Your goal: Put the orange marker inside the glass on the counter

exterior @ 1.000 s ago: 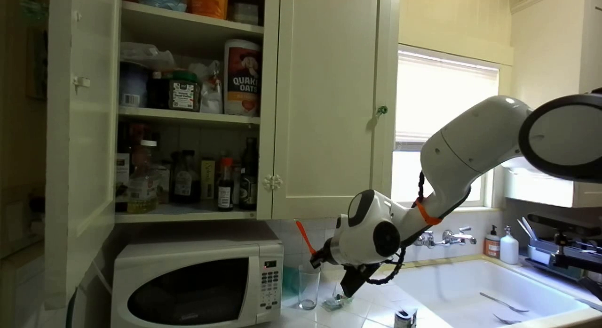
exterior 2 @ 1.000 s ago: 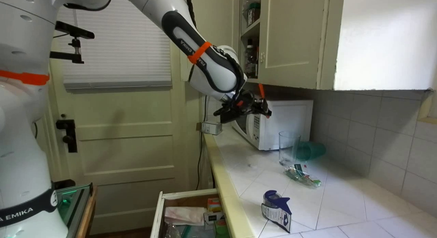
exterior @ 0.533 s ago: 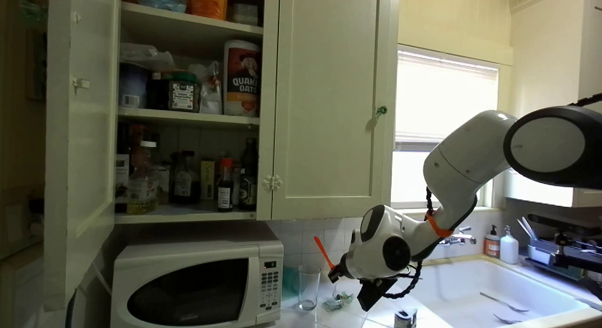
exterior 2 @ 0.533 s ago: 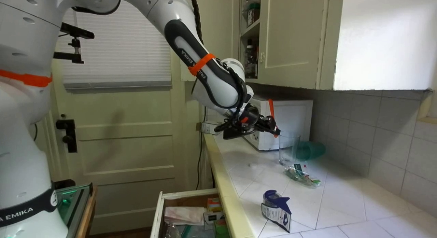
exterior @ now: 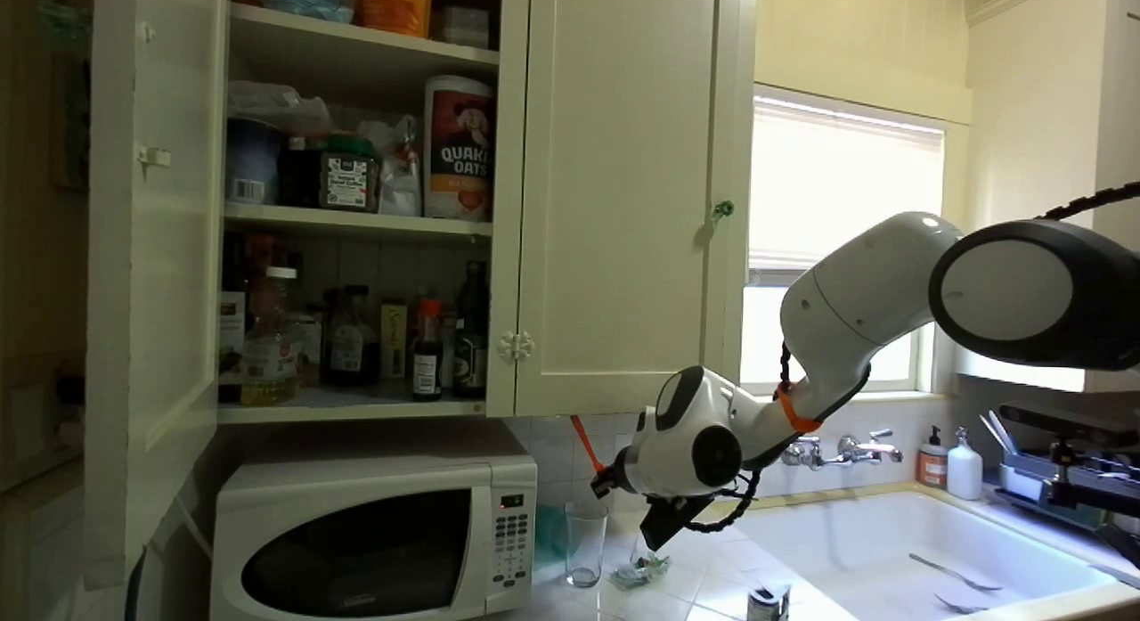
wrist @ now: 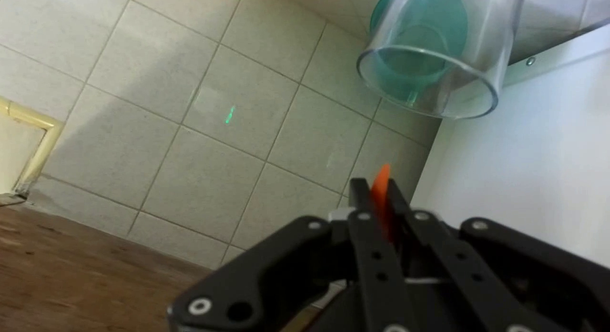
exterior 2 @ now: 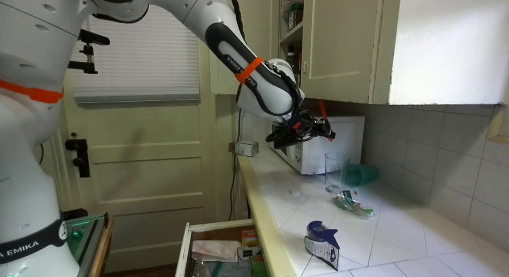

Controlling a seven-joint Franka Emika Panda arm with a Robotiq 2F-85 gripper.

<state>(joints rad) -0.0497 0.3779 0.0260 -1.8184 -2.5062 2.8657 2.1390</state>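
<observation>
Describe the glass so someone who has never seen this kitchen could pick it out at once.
In an exterior view, start from the white microwave on the pale counter. Just past its keypad stands the glass, with a green cup and a plastic packet close by. The glass is set apart by being colourless, unlike the cup, and standing upright, unlike the packet.

In an exterior view, the fingers have been raised since half a second ago and brought from the left edge of the glass to above its left side in the frame. In an exterior view, they have been shifted up and leftward, and more of the tap has been uncovered at centre right. In both exterior views, the marker has been lifted along, its top now seen at the lower edge of the cupboard.
</observation>
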